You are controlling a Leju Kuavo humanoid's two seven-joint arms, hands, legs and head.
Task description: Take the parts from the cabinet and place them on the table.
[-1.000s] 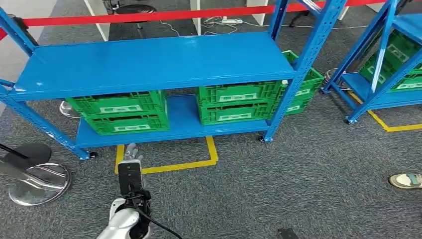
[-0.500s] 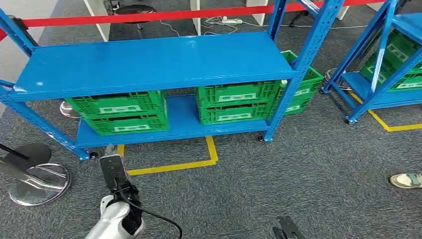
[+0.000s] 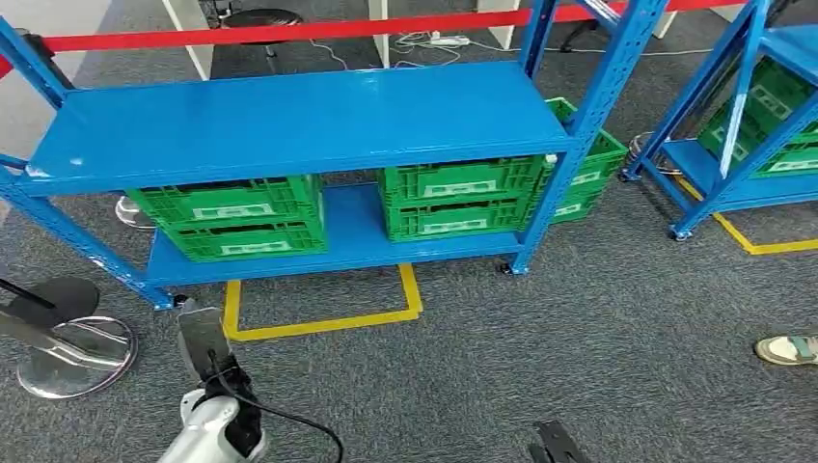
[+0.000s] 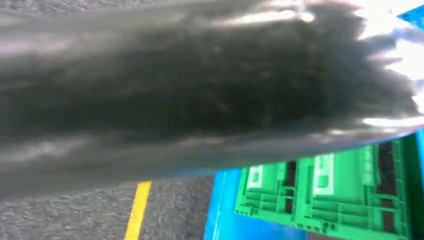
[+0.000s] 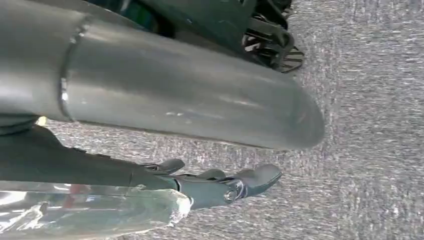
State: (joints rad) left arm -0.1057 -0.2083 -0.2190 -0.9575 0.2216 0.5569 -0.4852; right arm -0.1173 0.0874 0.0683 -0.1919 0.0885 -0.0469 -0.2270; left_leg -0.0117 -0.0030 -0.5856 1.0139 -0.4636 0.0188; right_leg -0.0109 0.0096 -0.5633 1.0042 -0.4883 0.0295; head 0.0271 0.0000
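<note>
The blue shelving rack [image 3: 299,121] stands ahead, its upper shelf bare. Green crates [image 3: 231,217] [image 3: 458,198] sit on its lower shelf; their contents are hidden. My left arm comes in low on the left, and my left hand [image 3: 198,333] hangs over the carpet just in front of the rack's left foot, with nothing in it. The left wrist view is blurred, with green crates [image 4: 330,190] behind the blur. My right hand [image 5: 210,185] hangs low beside my body, its fingers [image 3: 552,444] stretched out, and a clear crinkled plastic bag [image 5: 90,212] shows beside it.
A yellow floor marking [image 3: 328,313] lies before the rack. A round metal stand base [image 3: 72,352] sits at the left. A second blue rack [image 3: 762,116] with green crates stands at the right. A person's shoe [image 3: 786,349] rests on the carpet at the right. A red barrier runs behind.
My left arm has swung left and back towards me, from in front of the yellow marking to near the rack's left foot. The right hand's fingers still show at the bottom edge.
</note>
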